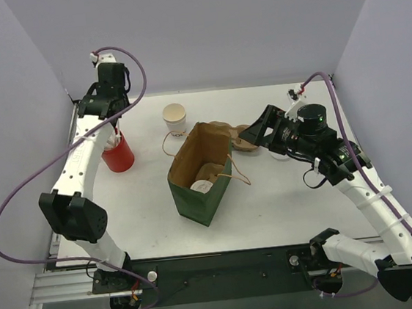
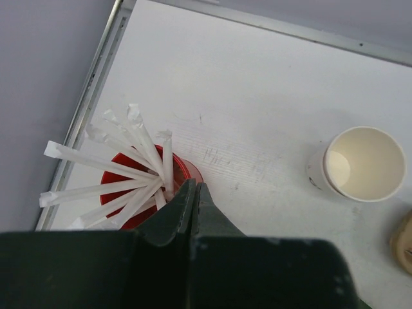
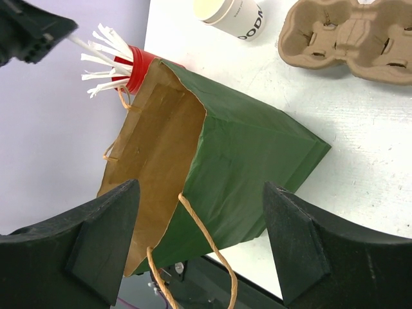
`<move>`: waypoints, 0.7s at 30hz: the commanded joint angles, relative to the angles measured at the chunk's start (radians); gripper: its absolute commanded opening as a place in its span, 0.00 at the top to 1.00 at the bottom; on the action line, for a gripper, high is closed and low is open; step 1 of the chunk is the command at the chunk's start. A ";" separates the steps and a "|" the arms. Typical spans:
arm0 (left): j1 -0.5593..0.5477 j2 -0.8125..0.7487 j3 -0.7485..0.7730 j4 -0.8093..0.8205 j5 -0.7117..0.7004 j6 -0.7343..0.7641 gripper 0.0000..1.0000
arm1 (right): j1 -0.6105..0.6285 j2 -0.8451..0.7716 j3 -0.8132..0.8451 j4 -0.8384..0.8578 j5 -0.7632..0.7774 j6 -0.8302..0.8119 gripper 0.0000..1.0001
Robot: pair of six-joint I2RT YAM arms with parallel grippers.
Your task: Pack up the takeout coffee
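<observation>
Takeout coffee (image 1: pixel 200 187), white lid showing, inside green paper bag (image 1: pixel 211 202) mid-desk (image 1: pixel 152 204), my left jaws together among straws (image 2: pixel 166 161) in red cup (image 1: pixel 118 160) near left edge, my right jaws wide apart beside bag's mouth

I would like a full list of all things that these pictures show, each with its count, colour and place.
paper bag: one, green outside and brown inside, open, table centre
lidded coffee cup: one, white, inside the bag
lidless cup: one, white with tan inside, behind the bag
red cup: one, red, left of the bag
straws: several, white, standing in the red cup
cup carriers: two, brown, one behind the bag to its right, one inside the bag
table: one, white
left gripper: one, black, shut, tips at the straws
right gripper: one, black, open, right of the bag
</observation>
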 commanded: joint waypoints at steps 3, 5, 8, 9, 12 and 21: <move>-0.001 -0.161 0.084 0.014 0.130 -0.012 1.00 | -0.007 0.001 0.050 -0.009 0.020 -0.027 0.29; -0.003 -0.210 0.086 0.029 0.181 -0.021 1.00 | -0.007 -0.002 0.058 -0.019 0.023 -0.029 0.29; -0.010 -0.285 0.082 0.057 0.290 -0.035 1.00 | -0.007 -0.012 0.067 -0.039 0.038 -0.037 0.29; -0.013 -0.306 0.076 0.081 0.325 -0.037 1.00 | -0.007 -0.016 0.070 -0.043 0.042 -0.043 0.29; -0.036 -0.408 0.021 0.144 0.472 -0.055 1.00 | -0.007 -0.033 0.070 -0.059 0.061 -0.044 0.29; -0.099 -0.598 -0.066 0.280 0.718 -0.109 1.00 | -0.007 -0.061 0.051 -0.071 0.081 -0.038 0.29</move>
